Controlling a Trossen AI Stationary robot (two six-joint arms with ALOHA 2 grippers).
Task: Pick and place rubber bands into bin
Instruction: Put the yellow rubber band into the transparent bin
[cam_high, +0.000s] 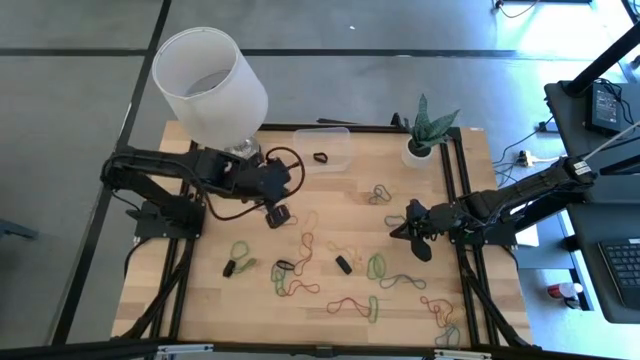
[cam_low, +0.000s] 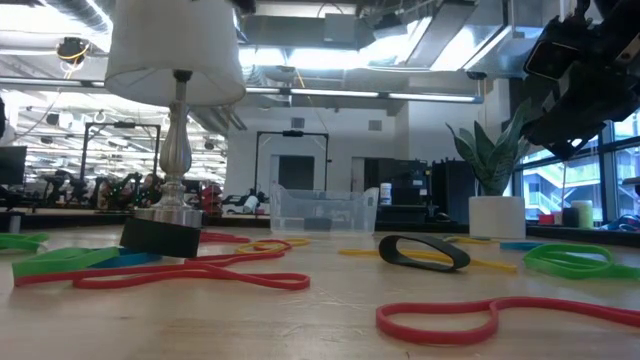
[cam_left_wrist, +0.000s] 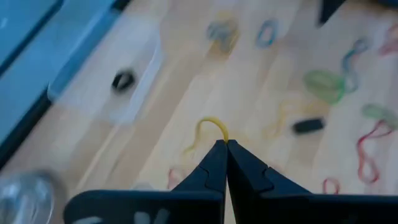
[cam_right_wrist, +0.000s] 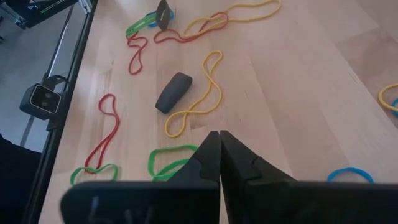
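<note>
The task stood at an early stage. The bin (cam_high: 333, 148) sat at the worktop's far edge, near the middle, between the lampshade (cam_high: 209, 82) and the potted plant (cam_high: 430, 125). One black band (cam_high: 320, 158) lay within its outline in the high view; whether further bands lay inside could not be made out through the clear walls.

The rubber bands (cam_high: 341, 303) lay scattered across the middle and near part of the worktop in green, red, orange, yellow and black, well apart from the bin. By this inspector's judgement nearly all remained to be moved.

The left gripper (cam_high: 277, 214) hung over the left-centre of the worktop, its fingers together and clamped on a yellow band (cam_left_wrist: 210, 126), whose loop stood out past the tips in the left wrist view. That band had not yet reached the bin.

The right gripper (cam_high: 418, 247) waited near the right edge, fingers together, with nothing seen between them.

The left wrist view was blurred; bands there showed only as smears. The low view cut off both arms at the top, and the near right corner bands could be told apart.
</note>
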